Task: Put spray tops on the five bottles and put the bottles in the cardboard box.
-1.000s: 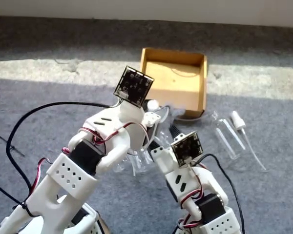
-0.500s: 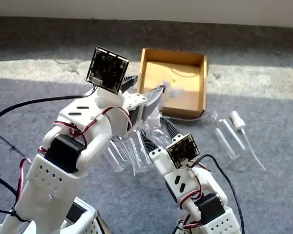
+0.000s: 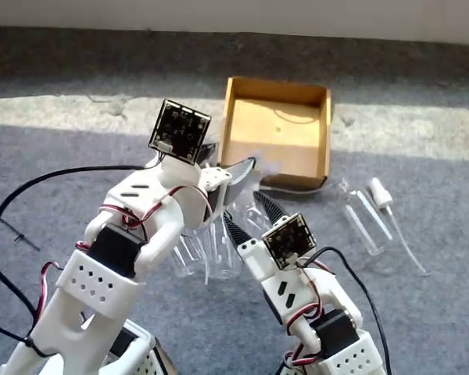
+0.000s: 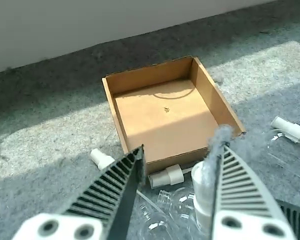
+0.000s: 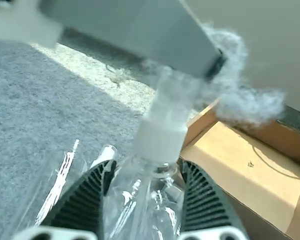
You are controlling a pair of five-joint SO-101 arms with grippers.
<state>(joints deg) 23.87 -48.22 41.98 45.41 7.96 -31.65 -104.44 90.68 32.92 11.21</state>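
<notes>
My right gripper (image 5: pixel 145 180) is shut on a clear bottle (image 5: pixel 142 200), held upright just in front of the cardboard box (image 3: pixel 277 133). A white spray top (image 5: pixel 160 135) sits on the bottle's neck. My left gripper (image 4: pixel 175 195) hangs open above it, and the spray top (image 4: pixel 205 180) stands close to the inner side of one finger (image 4: pixel 232 185). That finger carries a tuft of grey fluff (image 5: pixel 240 100). The box (image 4: pixel 165 115) holds nothing. In the high view the right gripper (image 3: pixel 252 212) is below the left gripper (image 3: pixel 230 160).
Several clear bottles (image 3: pixel 203 250) lie on the grey carpet under the left arm. Two loose spray tops (image 4: pixel 101 159) (image 4: pixel 167 176) lie by the box's near wall. Right of the box lie another bottle (image 3: pixel 363 219) and a spray top (image 3: pixel 381 193) with its tube.
The left arm lifted off the bottle, swung left with its fingers opened, and has now come back a little lower. The right gripper kept hold of the bottle.
</notes>
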